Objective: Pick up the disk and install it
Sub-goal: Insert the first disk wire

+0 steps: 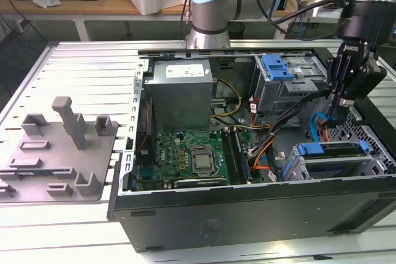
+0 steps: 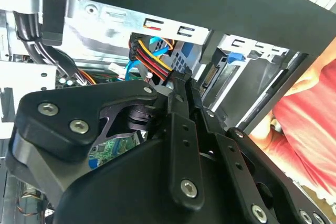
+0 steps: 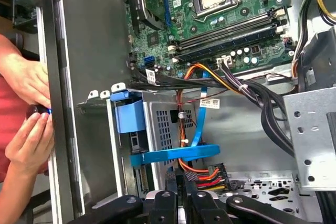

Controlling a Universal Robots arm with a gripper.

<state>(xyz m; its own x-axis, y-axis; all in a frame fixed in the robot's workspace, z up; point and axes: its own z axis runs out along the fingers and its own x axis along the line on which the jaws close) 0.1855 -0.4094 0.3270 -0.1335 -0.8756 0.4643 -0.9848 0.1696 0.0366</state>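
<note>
One open computer case (image 1: 247, 214) lies on its side on the slatted tabletop (image 1: 80, 60), and most of what counts sits inside it. At its floor is the green motherboard (image 1: 185, 156) with a processor in its socket, and above that the large grey power supply box (image 1: 181, 88). Toward the exterior view's right stand two drive cages — an upper grey one with a blue latch (image 1: 276, 66), and a lower one (image 1: 334, 162) near the case's front edge. In that lower cage sits the disk (image 1: 331, 150), its blue bracket showing along the top; the label cannot be made out. In the first wrist view the blue bracket (image 3: 129, 118) of the disk shows inside its perforated cage, with a blue flat cable (image 3: 176, 156) crossing just beside it.

The tool (image 1: 332, 115) hangs above the lower cage, amid loose cables. Its fingers look pressed close together in the first wrist view (image 3: 179, 182), holding what seems to be a cable, though their tips are cut off.

A person's hands (image 3: 29, 108) rest at the case's outer wall. On the exterior view's left a grey moulded fixture (image 1: 62, 153) lies on the tabletop.
</note>
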